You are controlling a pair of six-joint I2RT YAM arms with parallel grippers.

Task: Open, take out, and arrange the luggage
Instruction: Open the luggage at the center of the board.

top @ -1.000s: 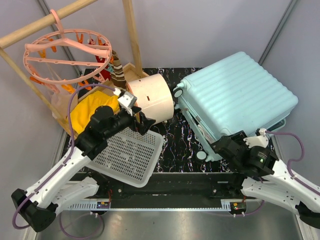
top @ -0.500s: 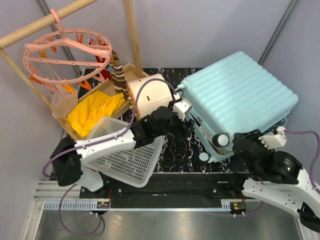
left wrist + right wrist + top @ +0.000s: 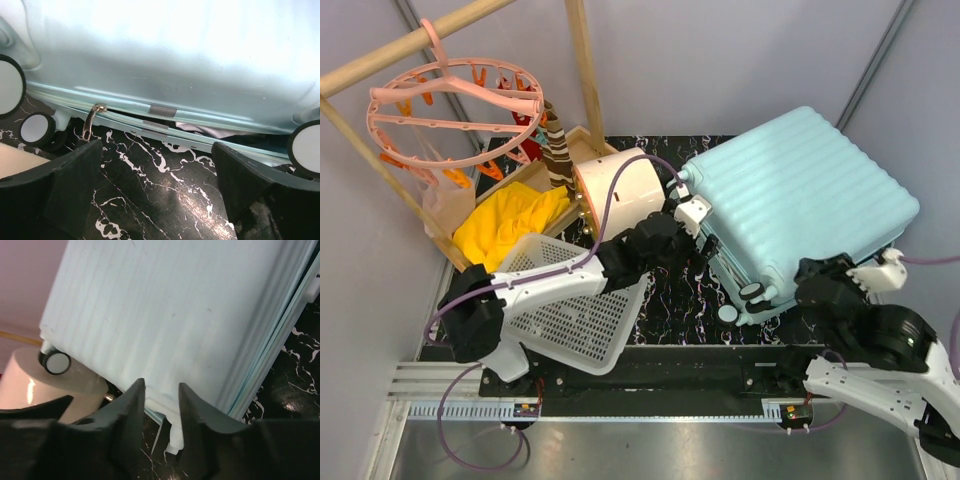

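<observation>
One luggage (image 3: 800, 195), three wheels (image 3: 37, 128) facing your left pincer (image 3: 156, 155), spread wide; your right pincer (image 3: 161, 386) nearly pressed together, grip: cannot tell.

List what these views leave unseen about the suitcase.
Contents of the luggage: left wrist view shows only a pale sliver through the zip gap; shells hide the rest.
Right end effector: hidden under its own wrist in the top view; right wrist view cannot settle whether it grips the shell edge.

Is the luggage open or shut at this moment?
Slightly open. In the left wrist view the luggage shows a narrow dark gap along its seam, with pale fabric visible inside.
</observation>
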